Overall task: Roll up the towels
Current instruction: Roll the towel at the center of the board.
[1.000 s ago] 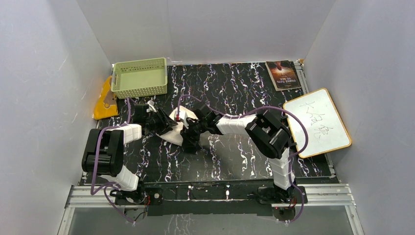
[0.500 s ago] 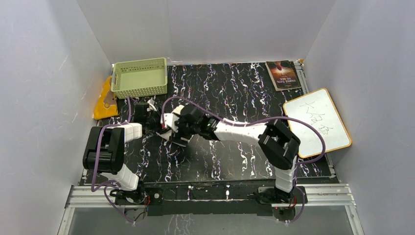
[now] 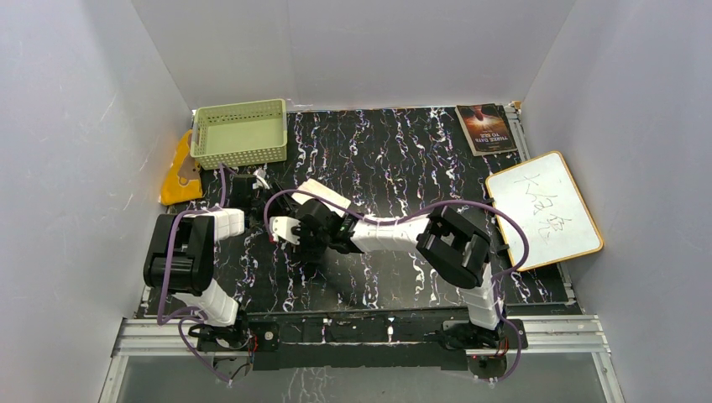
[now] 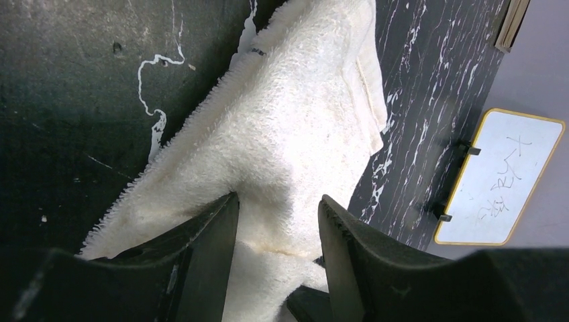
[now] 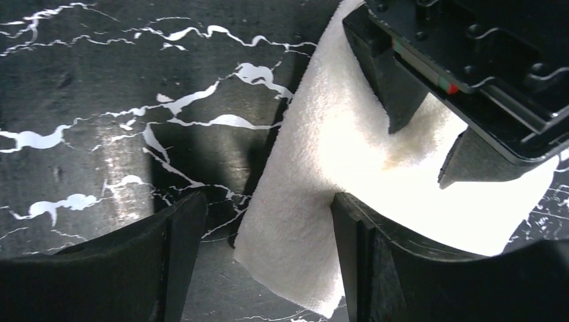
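Right wrist view: ribbed cream-white cloth towel (image 5: 349,168) lay diagonal ahead of parted, empty right gripper (image 5: 262,261); left gripper (image 4: 275,235) stood open over its far end.

Upside-down "THREE DAYS TO SEE" on the book (image 3: 486,128); handwritten characters on the whiteboard (image 3: 544,209)

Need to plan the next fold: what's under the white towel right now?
The white towel lies on the black marbled table, with the left pincer open over the cloth. Anything beneath the cloth is hidden.
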You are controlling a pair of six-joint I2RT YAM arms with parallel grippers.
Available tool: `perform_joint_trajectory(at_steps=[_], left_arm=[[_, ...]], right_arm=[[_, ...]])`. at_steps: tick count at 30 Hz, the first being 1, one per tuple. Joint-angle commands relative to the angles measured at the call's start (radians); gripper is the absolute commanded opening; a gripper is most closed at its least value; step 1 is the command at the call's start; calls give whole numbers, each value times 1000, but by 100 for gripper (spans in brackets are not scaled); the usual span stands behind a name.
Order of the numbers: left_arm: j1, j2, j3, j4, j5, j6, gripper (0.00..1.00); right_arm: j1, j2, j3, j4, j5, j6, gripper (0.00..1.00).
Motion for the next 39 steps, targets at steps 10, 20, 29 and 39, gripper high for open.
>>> perform_joint_trajectory(at_steps=[10, 20, 29, 39], left_arm=[[5, 55, 0, -107, -71, 74, 47], [5, 7, 57, -178, -59, 73, 47], [132, -131, 326, -470, -31, 191, 62], [200, -276, 262, -487, 83, 250, 64]], right_arm=[[-21, 84, 24, 81, 68, 54, 58], [-87, 144, 7, 21, -69, 155, 38], [-150, 21, -182, 150, -347, 397, 16], [-210, -76, -280, 342, -529, 890, 0]])
